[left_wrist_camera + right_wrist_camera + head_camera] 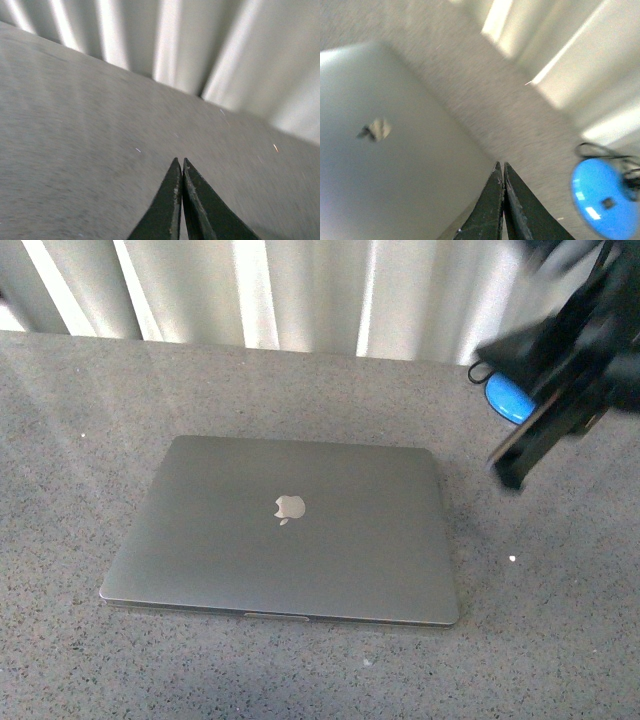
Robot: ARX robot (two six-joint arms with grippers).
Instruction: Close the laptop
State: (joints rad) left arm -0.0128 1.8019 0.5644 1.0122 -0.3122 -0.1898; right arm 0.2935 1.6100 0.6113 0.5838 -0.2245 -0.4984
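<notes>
With the laptop (285,530) lying flat, lid down, I count it closed. Both grippers, left (181,167) and right (502,171), pinched together, empty; I'd lift clear without brushing the lid.

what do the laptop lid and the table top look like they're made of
The laptop lid looks like matte grey-silver metal, probably aluminium: an even satin sheen with a shinier apple logo inset. The table top looks like grey speckled stone or a laminate imitating it; fine flecks show, but the frames cannot settle which.

My right gripper (515,475) smeared with motion blur; beside it, the blue object (508,398) sat partly hidden behind the arm.
</notes>
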